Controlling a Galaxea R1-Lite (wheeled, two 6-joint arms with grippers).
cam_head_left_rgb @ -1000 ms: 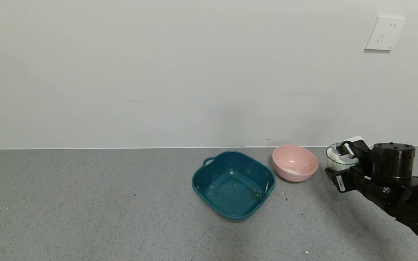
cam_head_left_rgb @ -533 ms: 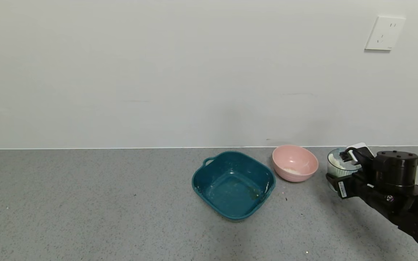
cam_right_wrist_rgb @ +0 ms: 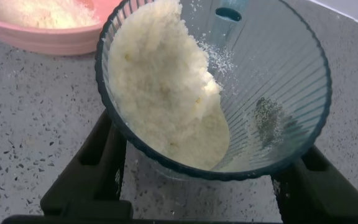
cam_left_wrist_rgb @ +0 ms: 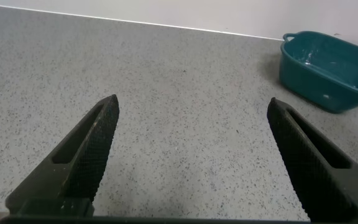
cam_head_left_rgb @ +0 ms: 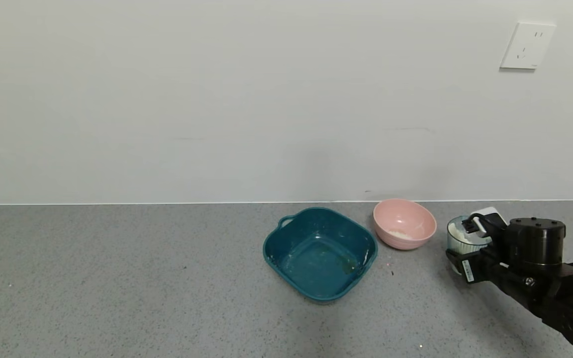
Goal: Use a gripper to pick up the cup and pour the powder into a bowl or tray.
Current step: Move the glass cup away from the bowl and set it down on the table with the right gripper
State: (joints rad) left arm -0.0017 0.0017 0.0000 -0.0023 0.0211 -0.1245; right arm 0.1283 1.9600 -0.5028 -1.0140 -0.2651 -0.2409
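Note:
My right gripper is at the right end of the counter, its fingers on either side of the ribbed pale blue-green cup, shut on it. The cup is upright and low over the counter, a little to the right of the pink bowl. White powder is heaped against one side of the cup's inside. The pink bowl holds a small heap of white powder. My left gripper is open and empty over bare counter, far from the cup.
A dark teal square tray with handles stands left of the pink bowl; it also shows in the left wrist view. The wall runs along the back of the grey speckled counter. A wall socket is at upper right.
My right gripper has moved down and slightly toward me with the cup in it, bringing the cup from a raised position to close above the counter. Bowl and tray have not moved.

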